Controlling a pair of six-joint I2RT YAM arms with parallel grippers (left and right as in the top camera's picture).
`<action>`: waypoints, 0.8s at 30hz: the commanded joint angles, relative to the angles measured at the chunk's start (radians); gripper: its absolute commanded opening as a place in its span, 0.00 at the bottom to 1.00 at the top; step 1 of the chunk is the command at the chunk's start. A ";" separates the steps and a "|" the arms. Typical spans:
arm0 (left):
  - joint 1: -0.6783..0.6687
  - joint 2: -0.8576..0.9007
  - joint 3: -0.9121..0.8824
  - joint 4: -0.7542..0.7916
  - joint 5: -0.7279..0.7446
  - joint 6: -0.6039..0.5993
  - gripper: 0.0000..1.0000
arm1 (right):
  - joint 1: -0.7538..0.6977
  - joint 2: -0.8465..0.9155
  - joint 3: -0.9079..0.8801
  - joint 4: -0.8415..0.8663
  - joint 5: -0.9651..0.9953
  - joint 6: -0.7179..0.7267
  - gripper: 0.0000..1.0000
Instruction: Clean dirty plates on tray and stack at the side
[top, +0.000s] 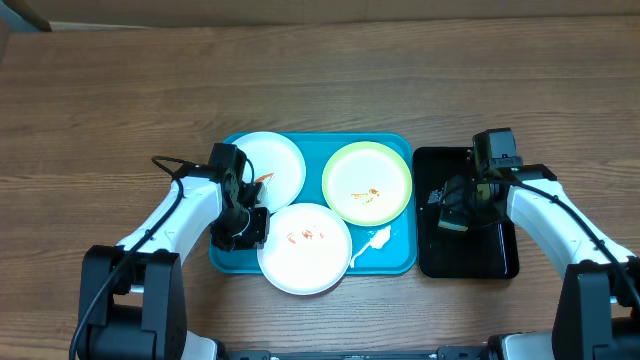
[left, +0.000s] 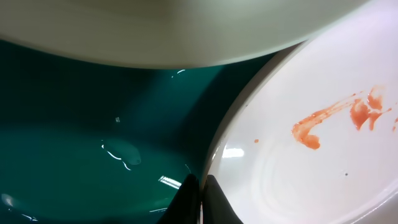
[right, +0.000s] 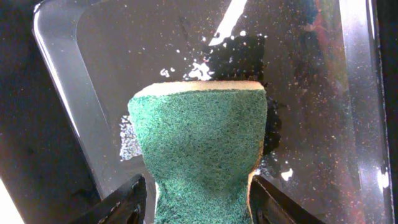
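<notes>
The white round shallow plate (top: 305, 248), smeared reddish-orange, lies on the large bright blue rectangular plastic tray (top: 400, 262). Its rim runs into the left tool (left: 200, 202), whose jaws are drawn narrow and pinch that rim. Just beyond the left tool sits a second white round plate (top: 268, 165), close to the first and smeared on its near edge. The pale yellow-green round plate (top: 367, 181) lies on the same tray between the two tools, apart from both, with an orange streak at its middle. A white blob (top: 372, 242) marks the tray floor beside the held plate, on the side away from the left tool.

The right tool (right: 199, 202) is closing on a green scouring sponge (right: 199, 137) from its sides, jaws set wide, over the small black glossy tray (right: 311, 93), which is flecked white. That tray stands just beside the blue one on the brown wooden worktop (top: 120, 90).
</notes>
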 joint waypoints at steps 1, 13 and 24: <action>-0.005 0.008 -0.010 0.007 -0.014 -0.018 0.04 | -0.001 0.001 -0.005 0.012 0.013 0.008 0.54; -0.005 0.008 -0.010 0.007 -0.014 -0.018 0.04 | -0.001 0.001 -0.029 0.027 0.014 0.008 0.45; -0.005 0.008 -0.010 0.007 -0.014 -0.018 0.04 | -0.001 0.001 -0.056 0.034 0.013 0.009 0.32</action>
